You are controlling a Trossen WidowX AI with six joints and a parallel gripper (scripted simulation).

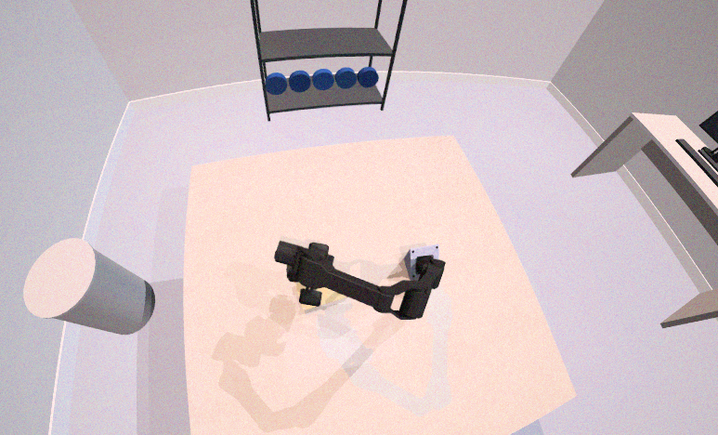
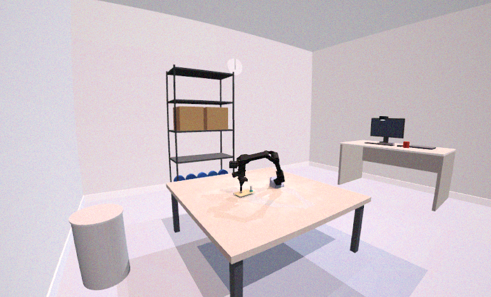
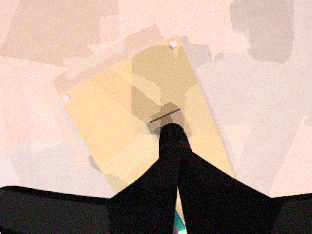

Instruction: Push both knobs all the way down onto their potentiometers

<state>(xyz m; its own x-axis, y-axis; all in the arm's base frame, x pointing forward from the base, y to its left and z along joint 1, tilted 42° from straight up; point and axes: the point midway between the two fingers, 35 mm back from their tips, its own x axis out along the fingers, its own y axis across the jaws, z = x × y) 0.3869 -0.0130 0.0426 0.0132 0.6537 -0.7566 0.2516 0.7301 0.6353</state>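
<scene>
The yellow circuit board (image 1: 334, 295) (image 2: 244, 193) (image 3: 100, 120) stands on the table, partly hidden by the arm. My gripper (image 2: 241, 190) (image 3: 176, 155) is shut with nothing seen between its fingers. Its tips are over the board, above or on the nearer potentiometer, of which only a greyish-brown part (image 3: 155, 127) with a dark line shows just beyond the tips in the wrist view. Its knob is hidden, and contact cannot be told. The other potentiometer shows teal (image 2: 251, 190) (image 3: 179, 221) at the board's other end, with a pale upright knob (image 2: 251, 187) on it.
The arm's base plate (image 1: 432, 250) is mounted on the table (image 1: 323, 189) (image 2: 291, 221). The arm (image 1: 350, 283) (image 2: 256, 156) reaches from it over the board. A shelf rack, a desk with a monitor and a grey cylinder stand away from the table.
</scene>
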